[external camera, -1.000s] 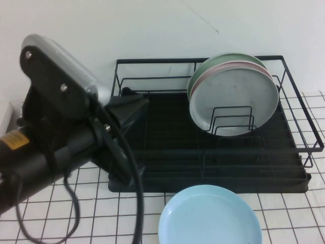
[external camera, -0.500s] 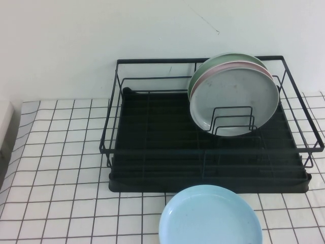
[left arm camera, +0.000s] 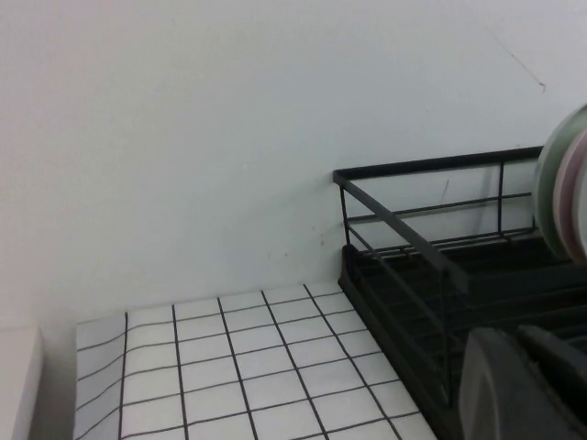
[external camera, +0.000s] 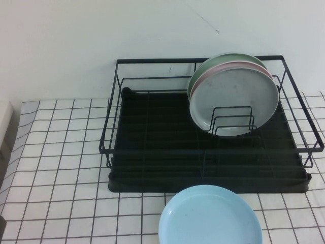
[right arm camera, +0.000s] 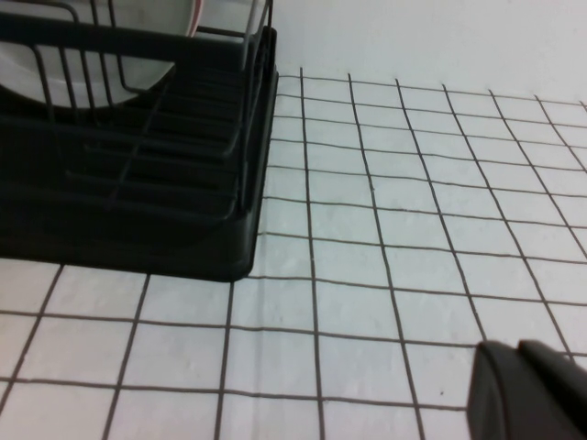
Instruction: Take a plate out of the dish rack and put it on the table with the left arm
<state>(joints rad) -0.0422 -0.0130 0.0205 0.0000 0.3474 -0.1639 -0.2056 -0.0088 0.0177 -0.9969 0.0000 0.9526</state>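
High view, smooth round sky-blue plate (external camera: 210,215) flat on the tiled desk (external camera: 61,152) just in front of the black wire dish rack (external camera: 152,147), neither gripper in clear view, jaws' state on both impossible to tell.

No readable text, label, brand, number or sign shows on anything.

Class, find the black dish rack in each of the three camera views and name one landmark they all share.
High view: the dish rack fills the middle and right, behind the light blue plate on the table.
Left wrist view: its corner is at the right, above the left gripper.
Right wrist view: its base corner is at upper left; the right gripper at lower right.
Shared landmark: the black-lined grid table.
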